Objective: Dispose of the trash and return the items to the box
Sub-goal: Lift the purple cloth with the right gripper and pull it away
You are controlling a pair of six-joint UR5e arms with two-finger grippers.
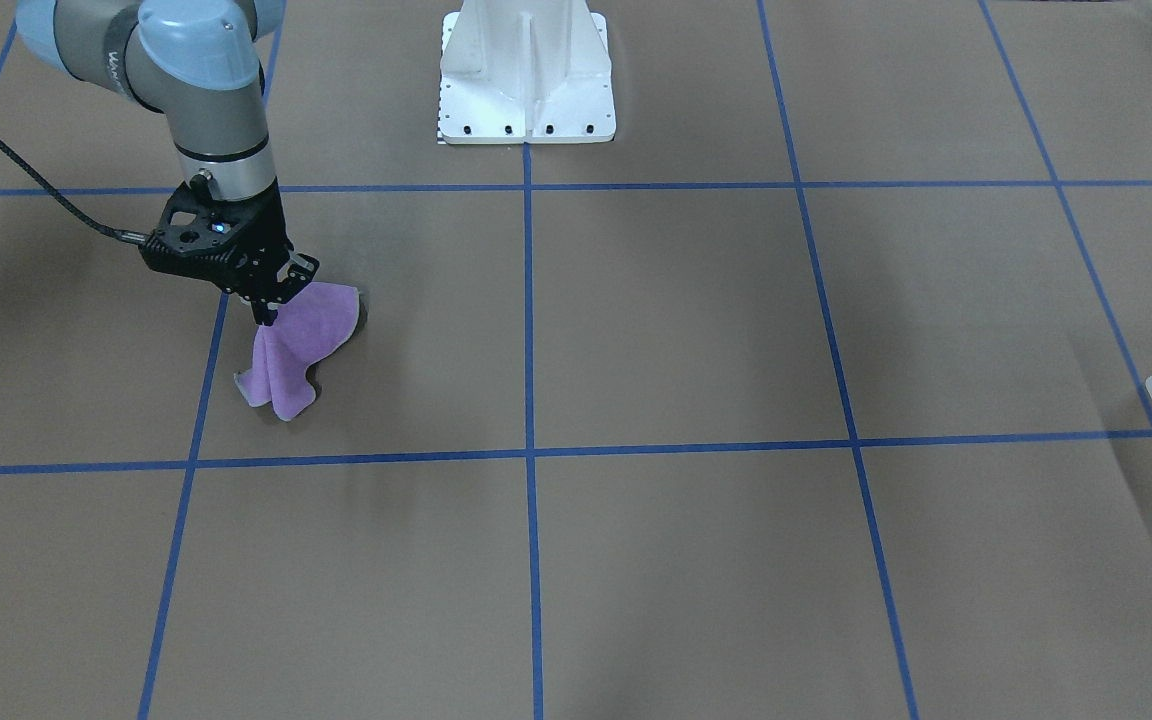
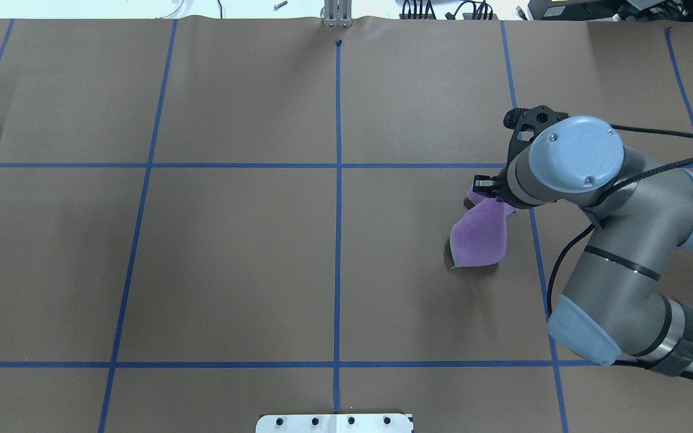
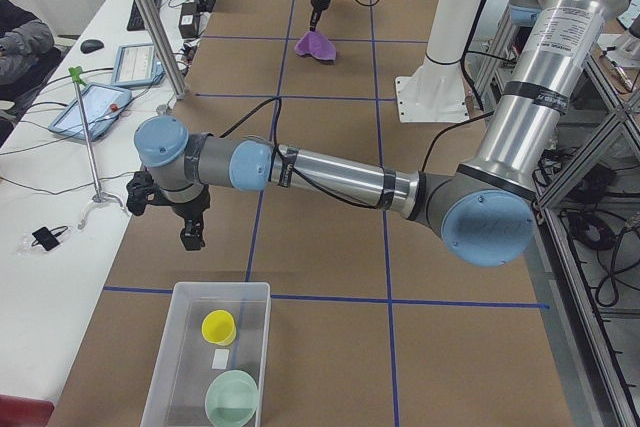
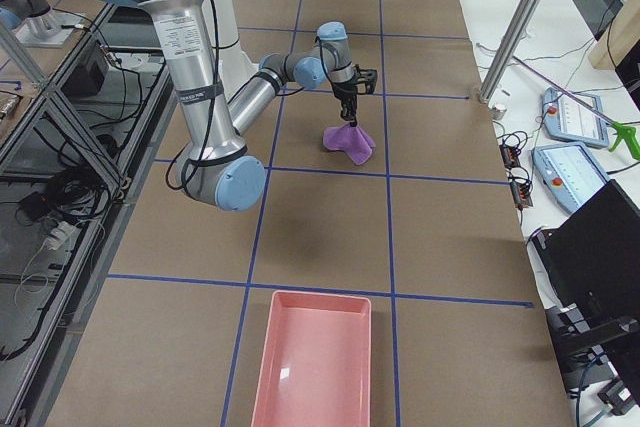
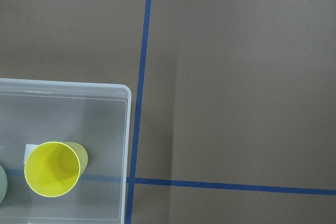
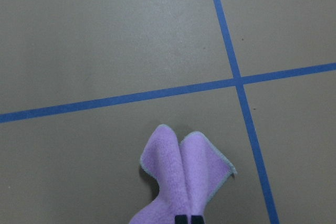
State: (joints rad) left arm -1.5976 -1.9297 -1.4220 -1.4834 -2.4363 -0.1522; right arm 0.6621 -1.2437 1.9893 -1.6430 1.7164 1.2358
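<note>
My right gripper is shut on the top of a purple cloth, which hangs from it with its lower folds at the table. The cloth also shows in the overhead view and the right wrist view. The milky-white box sits at the table's end on my left side. It holds the mint-green bowl and a yellow cup. My left gripper hovers just beyond the box's far end, and I cannot tell whether it is open or shut. The left wrist view shows the box and cup.
A pink tray lies at the table's end on my right side. The white robot base stands at the table's middle edge. Blue tape lines cross the brown table. A small white slip lies in the box.
</note>
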